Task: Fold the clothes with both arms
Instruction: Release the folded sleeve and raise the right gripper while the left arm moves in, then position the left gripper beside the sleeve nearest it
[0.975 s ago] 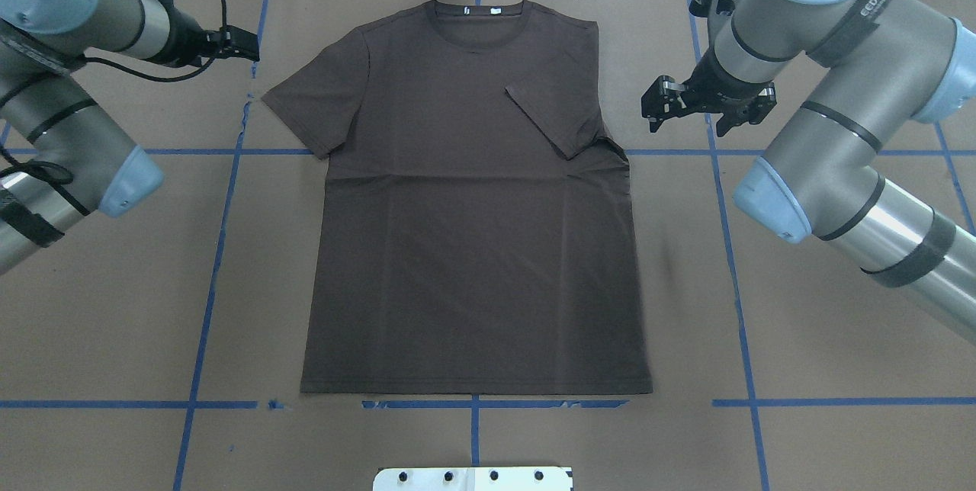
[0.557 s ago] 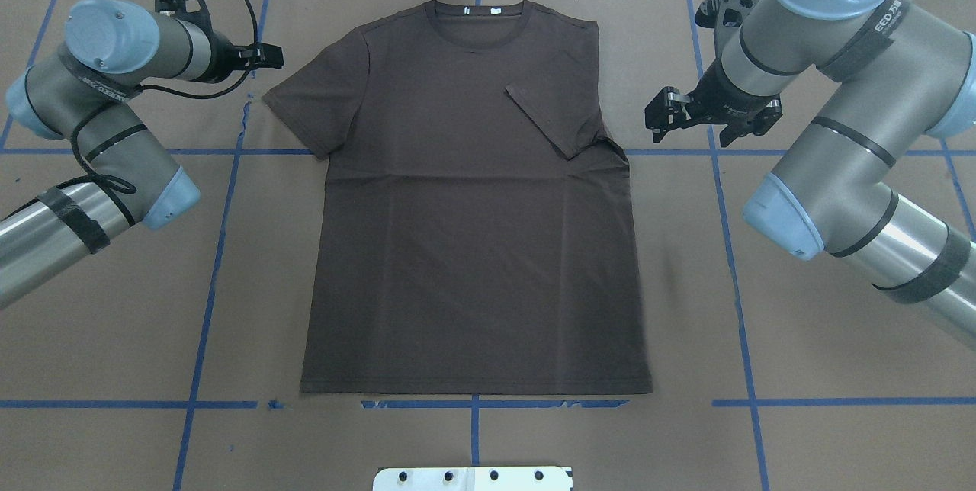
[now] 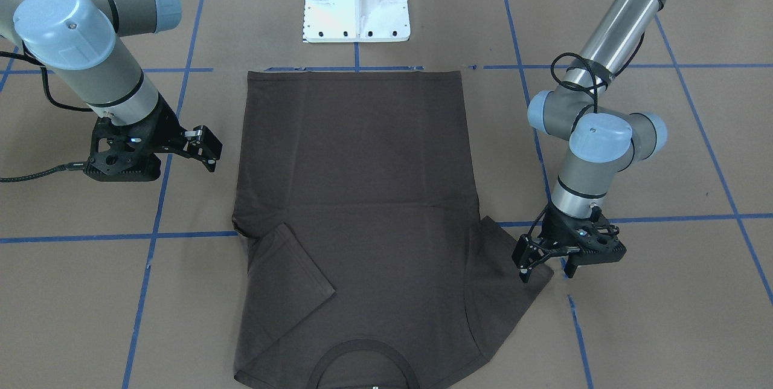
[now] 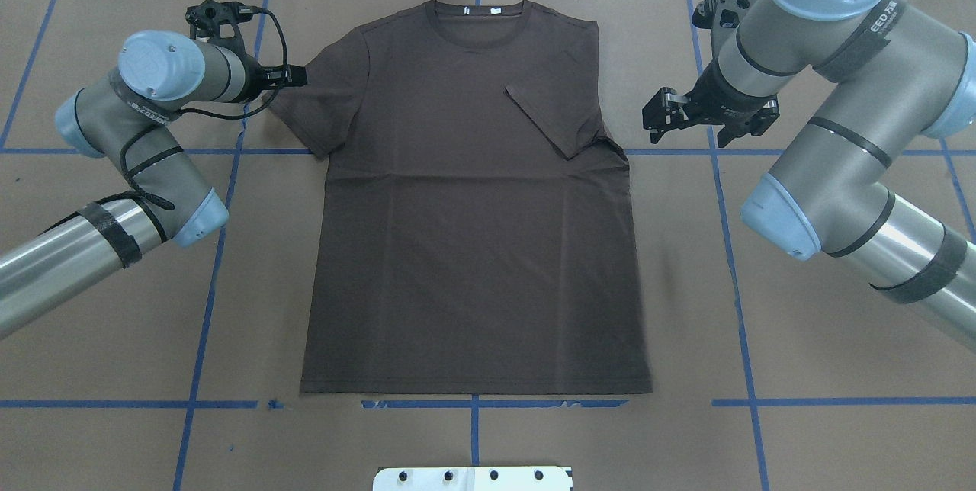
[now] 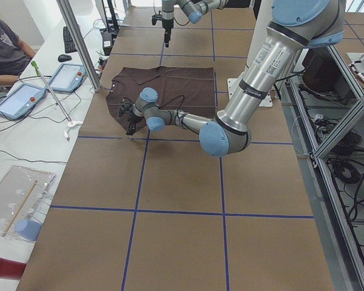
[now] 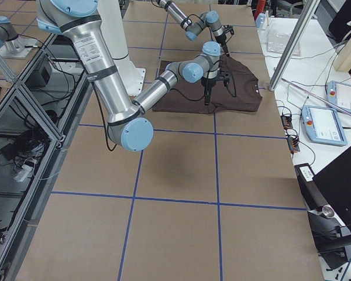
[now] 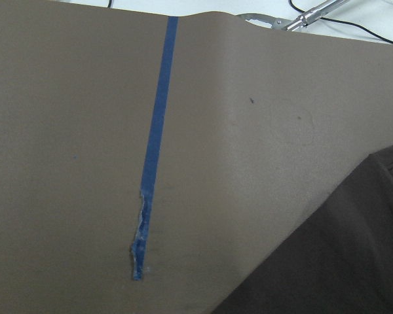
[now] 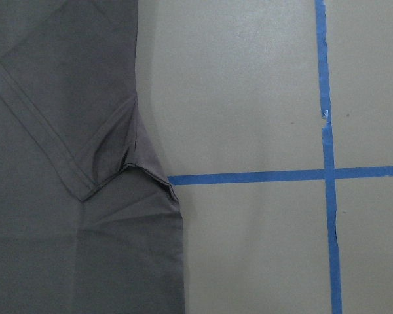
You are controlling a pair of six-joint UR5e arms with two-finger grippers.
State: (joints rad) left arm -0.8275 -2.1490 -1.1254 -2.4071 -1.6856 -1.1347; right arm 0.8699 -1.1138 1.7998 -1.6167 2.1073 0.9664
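Left gripper (image 3: pixel 546 268), fingers spread, hangs at the outer edge of the T-shirt's (image 4: pixel 473 232) flat left sleeve (image 4: pixel 316 106). Right gripper (image 4: pixel 688 130), also spread, hovers over bare brown paper (image 4: pixel 762 323), right of the folded-in right sleeve (image 4: pixel 553 113). The collar (image 4: pixel 479 14) lies far from the pedestal (image 3: pixel 356 2).

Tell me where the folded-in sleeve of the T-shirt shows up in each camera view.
Front-facing: folded sleeve, lower left of centre.
Overhead: folded sleeve, right of centre, upper half.
Right wrist: folded sleeve, upper left.
Left wrist: not in it.
Exterior left and exterior right: too small to tell.
Shared landmark: the blue tape line that meets the shirt at that sleeve's armpit.
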